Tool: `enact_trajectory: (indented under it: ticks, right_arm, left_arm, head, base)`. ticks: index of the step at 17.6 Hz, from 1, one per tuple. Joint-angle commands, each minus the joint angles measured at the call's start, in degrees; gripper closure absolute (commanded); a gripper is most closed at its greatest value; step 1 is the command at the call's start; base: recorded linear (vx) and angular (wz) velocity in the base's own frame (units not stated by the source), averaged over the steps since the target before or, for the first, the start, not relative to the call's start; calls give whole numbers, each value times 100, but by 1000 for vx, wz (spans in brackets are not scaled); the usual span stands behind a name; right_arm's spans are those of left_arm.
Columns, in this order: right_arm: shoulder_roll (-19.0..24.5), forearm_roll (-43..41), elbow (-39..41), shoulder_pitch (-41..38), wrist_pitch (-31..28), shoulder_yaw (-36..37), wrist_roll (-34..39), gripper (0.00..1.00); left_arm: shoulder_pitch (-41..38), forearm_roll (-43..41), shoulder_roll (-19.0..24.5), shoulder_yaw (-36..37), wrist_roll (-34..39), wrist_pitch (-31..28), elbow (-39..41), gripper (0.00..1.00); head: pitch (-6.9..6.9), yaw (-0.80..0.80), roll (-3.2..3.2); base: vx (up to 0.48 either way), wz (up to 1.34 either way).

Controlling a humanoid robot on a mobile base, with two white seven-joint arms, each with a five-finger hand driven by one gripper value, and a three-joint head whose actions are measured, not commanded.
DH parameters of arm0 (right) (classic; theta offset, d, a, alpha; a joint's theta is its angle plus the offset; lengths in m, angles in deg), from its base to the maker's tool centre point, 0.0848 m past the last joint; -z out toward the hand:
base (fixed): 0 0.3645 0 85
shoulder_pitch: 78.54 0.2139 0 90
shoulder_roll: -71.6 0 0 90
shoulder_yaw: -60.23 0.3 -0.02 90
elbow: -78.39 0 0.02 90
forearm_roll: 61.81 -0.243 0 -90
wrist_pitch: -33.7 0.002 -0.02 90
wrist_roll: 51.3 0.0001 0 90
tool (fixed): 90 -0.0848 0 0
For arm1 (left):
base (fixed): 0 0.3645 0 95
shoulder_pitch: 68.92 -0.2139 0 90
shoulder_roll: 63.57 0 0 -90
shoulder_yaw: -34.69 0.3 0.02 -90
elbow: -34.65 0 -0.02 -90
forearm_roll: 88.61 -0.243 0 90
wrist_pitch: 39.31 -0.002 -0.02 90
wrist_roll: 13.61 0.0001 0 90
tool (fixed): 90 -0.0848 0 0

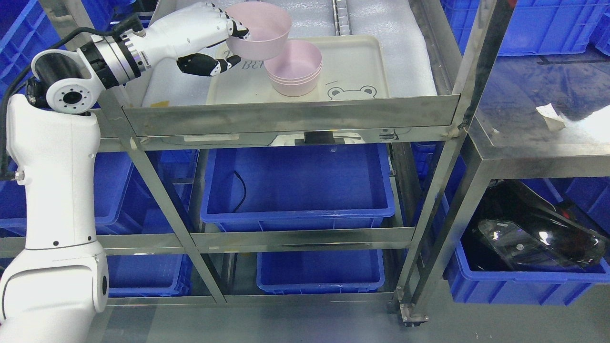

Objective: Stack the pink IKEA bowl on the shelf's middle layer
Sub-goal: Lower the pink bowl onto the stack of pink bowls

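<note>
- Steel shelf (pixel 295 119) among blue crates carries a cream tray (pixel 352 90).
- Left robot hand (pixel 209 40) grips a pink bowl (pixel 262 33) by its rim.
- Stacked pink bowls (pixel 295 69) sit at its four o'clock, just beside.

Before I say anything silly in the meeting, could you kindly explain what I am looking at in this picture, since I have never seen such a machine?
This is one picture, taken by a camera on a humanoid robot's head, looking down at a metal shelf rack. The white arm coming in from the left ends in the left robot hand, a hand with fingers. It grips a pink bowl by the rim, tilted and lifted. Just beside it, a stack of pink bowls stands on a cream tray with a bear drawing. The held bowl probably goes onto that stack. Blue plastic bins sit on the lower levels. The right arm is out of view.
</note>
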Motion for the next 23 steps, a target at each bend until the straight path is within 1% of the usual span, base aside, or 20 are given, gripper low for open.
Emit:
enact_trajectory:
  ticks: [1, 4, 7, 10, 13, 17, 20, 21, 22, 23]
  right_arm:
    - [-100, -1, 100, -87, -3, 0, 0, 0]
    - [-100, -1, 100, -87, -3, 0, 0, 0]
    - [-100, -1, 100, -87, -3, 0, 0, 0]
    - [-100, 7, 100, -87, -3, 0, 0, 0]
    - [-100, -1, 100, -87, -3, 0, 0, 0]
    - [-100, -1, 100, -87, -3, 0, 0, 0]
    - [-100, -1, 100, -87, -3, 0, 0, 0]
    - [-100, -1, 100, -87, -3, 0, 0, 0]
    - [-100, -1, 100, -87, -3, 0, 0, 0]
    - [-100, 7, 100, -87, -3, 0, 0, 0]
  left_arm:
    - [321, -618, -311, 314, 0, 1, -1020, 97]
    - [462, -698, -557, 552, 0, 1, -1223, 98]
    - [804, -953, -803, 579, 104, 1, -1644, 97]
    - [1112, -1216, -848, 631, 254, 1, -2022, 97]
    - [1121, -1234, -1067, 658, 255, 1, -2199, 95]
    - [1104, -1234, -1103, 676, 246, 1, -2305, 93]
    - [1130, -1243, -1015, 658, 246, 1, -2340, 92]
    - [1174, -1243, -1006, 667, 246, 1, -2331, 91]
    - [1209, -1252, -972, 667, 237, 1, -2331, 84]
    - [1218, -1287, -902, 658, 237, 1, -2331, 73]
  head:
    - [0, 0, 0]
    - [0, 0, 0]
    - [0, 0, 0]
    - [0, 0, 0]
    - [0, 0, 0]
    - [0, 0, 0]
    - [0, 0, 0]
    - [0, 0, 0]
    - [0, 0, 0]
    - [0, 0, 0]
  base:
    - [0, 0]
    - [0, 0]
    - [0, 0]
    - [0, 0]
    - [0, 0]
    - [0, 0]
    - [0, 0]
    - [0, 0]
    - [0, 0]
    - [0, 0]
